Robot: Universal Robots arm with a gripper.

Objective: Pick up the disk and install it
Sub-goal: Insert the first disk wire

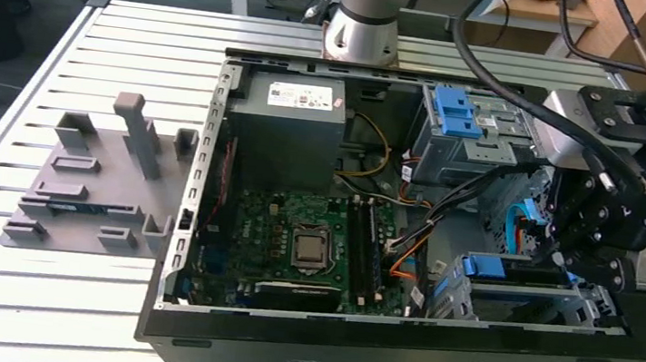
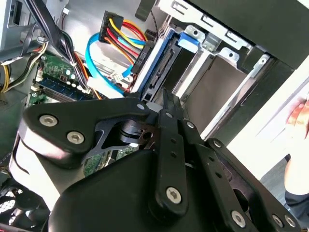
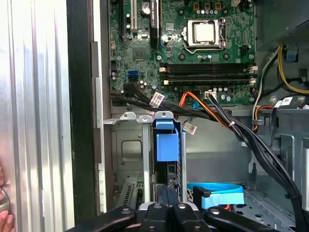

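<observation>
To the right of the motherboard (image 1: 305, 234), the disk (image 1: 508, 275) is seen on edge in the cage (image 1: 582, 311) – judged nearly seated – so a straight, even push along the slot is advised for the gripper (image 2: 166, 104), whose fingers are pinched together just behind it, empty.

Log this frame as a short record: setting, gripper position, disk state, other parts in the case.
setting: open computer case lying on a slatted metal table
gripper position: gripper low over the drive cage at the exterior view's right
disk state: disk standing on edge in the cage slot, blue bracket showing
other parts: motherboard, power supply, blue data cable
</observation>
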